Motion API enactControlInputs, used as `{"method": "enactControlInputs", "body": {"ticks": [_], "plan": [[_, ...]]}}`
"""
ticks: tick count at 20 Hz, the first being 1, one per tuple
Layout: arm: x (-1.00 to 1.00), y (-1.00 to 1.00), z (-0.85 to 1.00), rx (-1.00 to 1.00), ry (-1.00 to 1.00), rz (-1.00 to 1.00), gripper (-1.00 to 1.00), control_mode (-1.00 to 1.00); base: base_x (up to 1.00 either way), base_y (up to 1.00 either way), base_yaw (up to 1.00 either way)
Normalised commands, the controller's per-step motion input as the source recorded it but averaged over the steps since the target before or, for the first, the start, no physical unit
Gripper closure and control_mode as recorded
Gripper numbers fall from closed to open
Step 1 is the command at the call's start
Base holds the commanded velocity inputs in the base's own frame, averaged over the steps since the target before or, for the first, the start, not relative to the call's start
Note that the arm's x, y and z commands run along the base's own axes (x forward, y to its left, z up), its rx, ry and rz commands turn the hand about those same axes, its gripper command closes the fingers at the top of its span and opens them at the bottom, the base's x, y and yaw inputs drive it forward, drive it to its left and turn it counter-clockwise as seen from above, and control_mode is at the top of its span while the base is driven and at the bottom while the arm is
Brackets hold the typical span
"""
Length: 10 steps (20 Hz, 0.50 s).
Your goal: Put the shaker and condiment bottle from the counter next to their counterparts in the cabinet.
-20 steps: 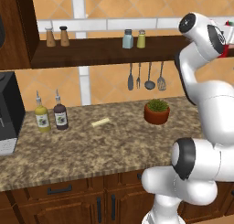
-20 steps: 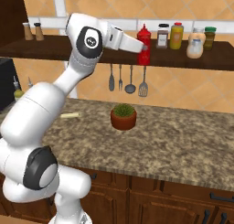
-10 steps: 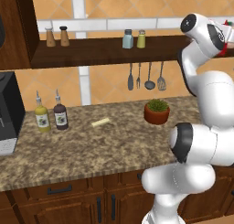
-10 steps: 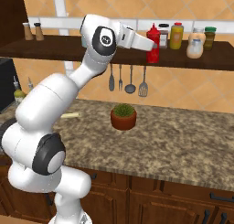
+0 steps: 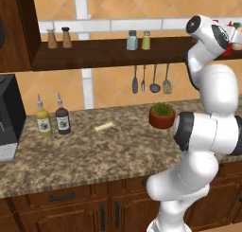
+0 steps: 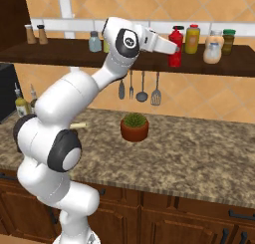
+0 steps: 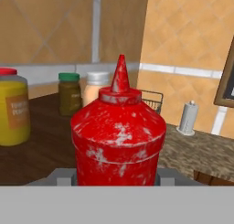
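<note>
My gripper is shut on the condiment bottle, an all-red squeeze bottle, and holds it upright at the cabinet shelf, just left of a yellow red-capped bottle. In the hand view the condiment bottle stands right in front of my gripper, its base hidden, with the yellow bottle to its left. Further left on the shelf board, the pale blue-grey shaker stands next to a yellow-green shaker.
Two jars stand right of the yellow bottle. Two brown shakers sit at the shelf's left end. Utensils hang below the shelf. On the counter are a potted plant, two spouted bottles and a black machine.
My gripper has carried the red bottle to the right along the shelf and slightly down, closer to the yellow bottle. Nothing else moved.
</note>
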Motion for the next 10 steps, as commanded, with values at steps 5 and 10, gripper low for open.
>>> {"method": "enactControlInputs", "body": {"ticks": [5, 10], "plan": [[0.33, -0.31, -0.05, 0.0, 0.0, 0.0, 1.0, -1.0, 0.0, 0.0, 0.0], [0.24, -0.27, -0.11, 0.0, 0.0, 0.0, 1.0, -1.0, 0.0, 0.0, 0.0]]}}
